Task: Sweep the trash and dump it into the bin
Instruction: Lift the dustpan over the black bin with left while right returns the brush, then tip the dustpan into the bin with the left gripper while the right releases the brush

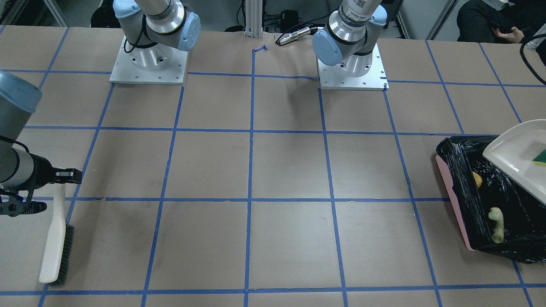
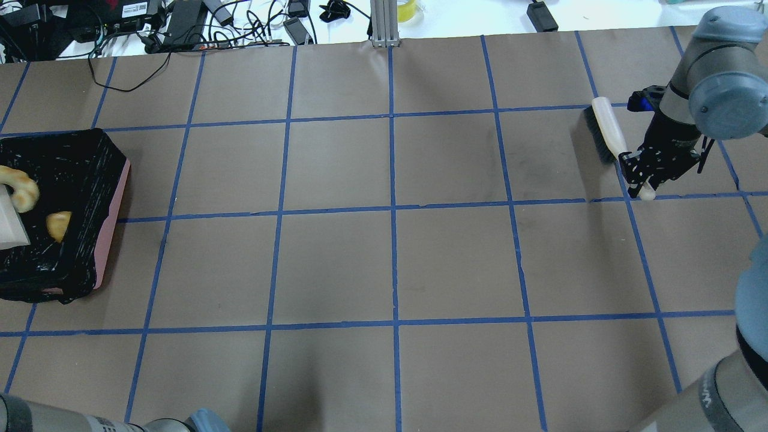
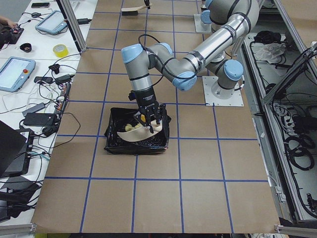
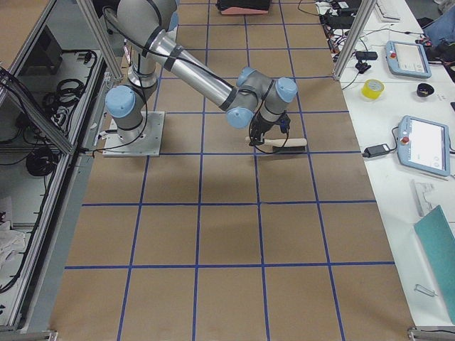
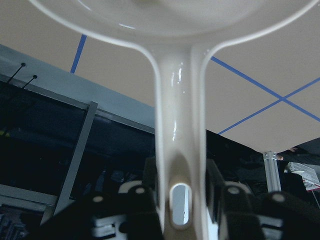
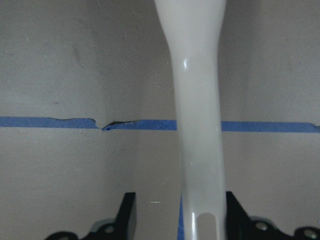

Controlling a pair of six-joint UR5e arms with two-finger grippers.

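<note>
Writing unreadable throughout; dustpan [image 1: 514, 154] tilted over bin [image 1: 452, 187], sponge [image 1: 540, 157] on dustpan.

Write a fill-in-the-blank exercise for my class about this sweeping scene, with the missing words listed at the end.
1. The left pincer holds the white dustpan tilted over the ____ bin.
2. The right pincer is open around the handle of the ____.
3. The croissant piece and the yellow-orange lump lie inside the bin, on its ____ plastic liner.
4. The green-and-yellow sponge sits on the ____.

Missing words: pink; brush; black; dustpan
</note>
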